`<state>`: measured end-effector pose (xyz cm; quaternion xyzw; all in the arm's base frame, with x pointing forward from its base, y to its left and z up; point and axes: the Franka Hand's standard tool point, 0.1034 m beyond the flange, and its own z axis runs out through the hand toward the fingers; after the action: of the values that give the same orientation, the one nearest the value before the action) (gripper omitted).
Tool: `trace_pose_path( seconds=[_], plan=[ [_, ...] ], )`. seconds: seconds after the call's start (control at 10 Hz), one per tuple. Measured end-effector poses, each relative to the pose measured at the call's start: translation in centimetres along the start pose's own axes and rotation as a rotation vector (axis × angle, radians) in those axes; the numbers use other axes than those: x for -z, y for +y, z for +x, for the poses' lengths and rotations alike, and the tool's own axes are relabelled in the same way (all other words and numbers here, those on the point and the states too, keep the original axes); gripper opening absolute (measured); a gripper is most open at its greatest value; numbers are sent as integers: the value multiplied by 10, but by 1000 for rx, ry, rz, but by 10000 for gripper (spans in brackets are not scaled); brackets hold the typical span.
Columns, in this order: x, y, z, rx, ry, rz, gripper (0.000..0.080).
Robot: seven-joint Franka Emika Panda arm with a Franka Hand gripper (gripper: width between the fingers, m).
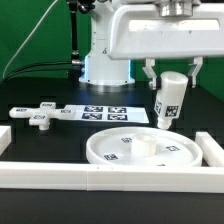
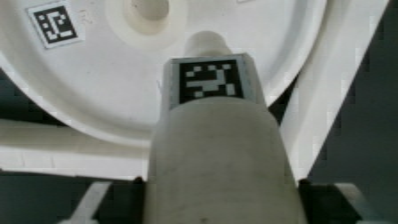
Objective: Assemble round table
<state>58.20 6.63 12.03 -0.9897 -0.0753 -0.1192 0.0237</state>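
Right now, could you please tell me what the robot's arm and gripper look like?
The glossy white arm has rounded, smooth segments. Its gripper has a wide, boxy white plastic body with two short light grey fingers beneath it, and a silver metal fitting on top. Thin black cables run toward the arm's base. No markings are readable.

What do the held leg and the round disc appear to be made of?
The leg: probably matte white plastic, uniform, with no grain or gloss; its tag looks printed. The round disc: seemingly the same matte white plastic, with a smooth moulded rim.
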Motion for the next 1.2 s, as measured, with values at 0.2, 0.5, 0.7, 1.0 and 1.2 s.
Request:
trace_pose_path(
  seconds=[0.2,0.5,0.7,1.0,1.2],
  plan=[
    [-10,8,-11,23,19,-10,409],
    [-13,18,-11,32,46,-19,409],
    [-12,18,-11,33,44,-19,409],
    [-12,22,-15,38,34,-21,409],
    [-13,23,-20,37,28,-21,409]
  ],
)
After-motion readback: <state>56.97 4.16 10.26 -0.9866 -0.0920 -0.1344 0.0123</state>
